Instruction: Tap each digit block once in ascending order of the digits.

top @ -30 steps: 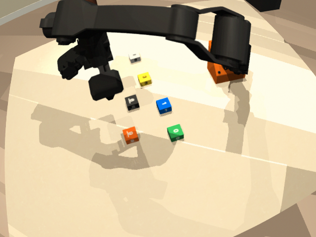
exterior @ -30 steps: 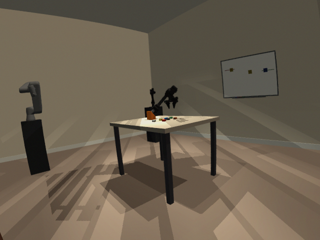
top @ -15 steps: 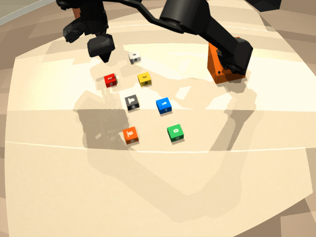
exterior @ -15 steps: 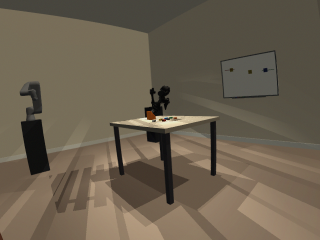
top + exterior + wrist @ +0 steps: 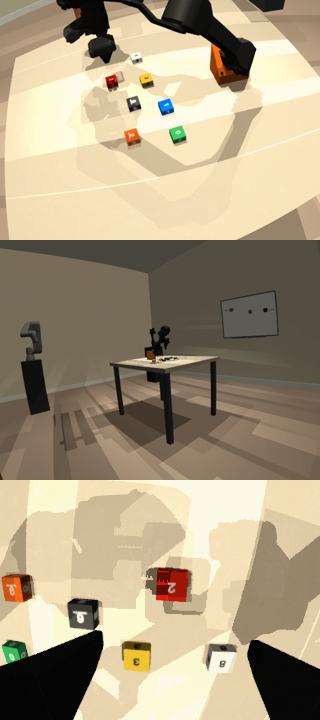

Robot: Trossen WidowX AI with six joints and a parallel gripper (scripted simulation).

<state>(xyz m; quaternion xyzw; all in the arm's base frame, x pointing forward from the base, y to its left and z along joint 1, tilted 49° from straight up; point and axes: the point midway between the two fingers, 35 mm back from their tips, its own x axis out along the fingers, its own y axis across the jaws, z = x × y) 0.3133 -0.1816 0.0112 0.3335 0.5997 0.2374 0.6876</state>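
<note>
My gripper [image 5: 89, 51] [image 5: 176, 644] is open and empty, above the table, beyond the red block in the top view. The red block [image 5: 111, 81] [image 5: 172, 585] shows 2 and lies ahead of the fingertips in the wrist view. The yellow block [image 5: 146, 80] [image 5: 137, 657] shows 3, and the white block [image 5: 136, 57] [image 5: 221, 658] shows 8; both appear between the fingers, lower down. The black block [image 5: 133, 103] [image 5: 83, 614] looks like an underlined 9, the orange block [image 5: 132, 136] [image 5: 16, 588] like an underlined 6. The blue block [image 5: 165, 106] shows 1, the green block [image 5: 177, 134] [image 5: 15, 652] 0.
The orange arm base [image 5: 216, 67] [image 5: 150, 355] stands right of the blocks in the top view. The arm arches over the far side of the table [image 5: 51, 214] [image 5: 129, 364]. Shadows of the arm fall across the table and some blocks.
</note>
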